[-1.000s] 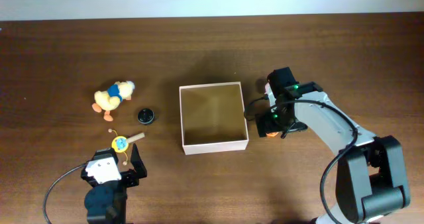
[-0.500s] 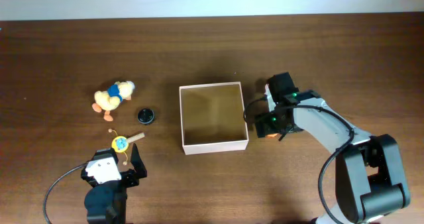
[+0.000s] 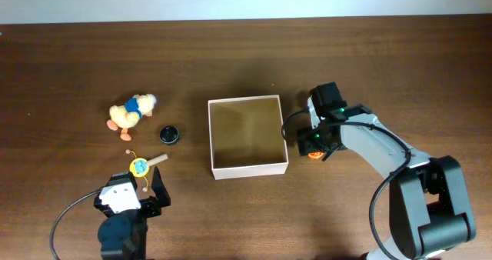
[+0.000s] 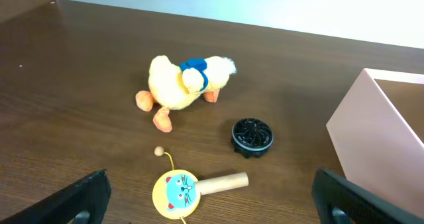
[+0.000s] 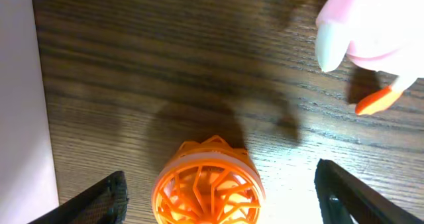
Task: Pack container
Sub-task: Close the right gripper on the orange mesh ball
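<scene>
Tabletop (image 5: 165, 65): right gripper (image 5: 222, 196) wide astride ball (image 5: 209, 174)

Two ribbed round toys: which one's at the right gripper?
The orange one, between the fingers of the right gripper, right of the container; the black one lies left.

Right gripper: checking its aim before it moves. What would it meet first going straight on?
Most likely the orange ribbed toy, lying between the right gripper's open fingers; depth is hard to judge.

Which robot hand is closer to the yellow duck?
Left. The left gripper sits on the duck's side of the box; the right gripper is beyond the box's other side.
</scene>
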`<state>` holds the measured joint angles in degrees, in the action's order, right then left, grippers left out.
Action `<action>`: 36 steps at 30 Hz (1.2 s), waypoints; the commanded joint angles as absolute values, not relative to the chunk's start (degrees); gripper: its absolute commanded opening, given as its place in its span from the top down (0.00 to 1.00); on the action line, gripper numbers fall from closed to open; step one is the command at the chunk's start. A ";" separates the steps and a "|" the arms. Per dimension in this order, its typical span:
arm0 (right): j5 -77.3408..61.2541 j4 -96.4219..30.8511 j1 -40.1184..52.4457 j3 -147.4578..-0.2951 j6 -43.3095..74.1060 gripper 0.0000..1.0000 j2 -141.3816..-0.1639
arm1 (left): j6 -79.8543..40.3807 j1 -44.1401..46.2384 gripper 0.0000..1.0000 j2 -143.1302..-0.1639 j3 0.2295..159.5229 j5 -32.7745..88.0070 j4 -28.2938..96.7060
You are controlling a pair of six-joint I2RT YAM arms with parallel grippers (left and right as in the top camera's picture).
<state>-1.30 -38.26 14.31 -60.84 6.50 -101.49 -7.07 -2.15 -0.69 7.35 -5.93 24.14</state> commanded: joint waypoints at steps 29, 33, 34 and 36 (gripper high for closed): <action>-0.75 -36.77 14.59 -59.44 9.45 0.69 -101.73 | -6.35 -2.02 0.01 -0.34 7.05 -5.34 24.01; 0.36 -40.25 14.61 -64.14 9.45 0.69 -101.73 | -6.35 -2.02 0.01 -0.34 7.05 -5.34 23.99; 0.80 -41.34 14.61 -65.67 9.43 0.69 -101.73 | -6.35 -2.02 0.01 -0.34 7.07 -5.34 23.99; 1.32 -43.40 14.61 -68.69 8.95 0.69 -101.73 | -6.35 -2.02 0.01 -0.34 7.07 -5.34 23.99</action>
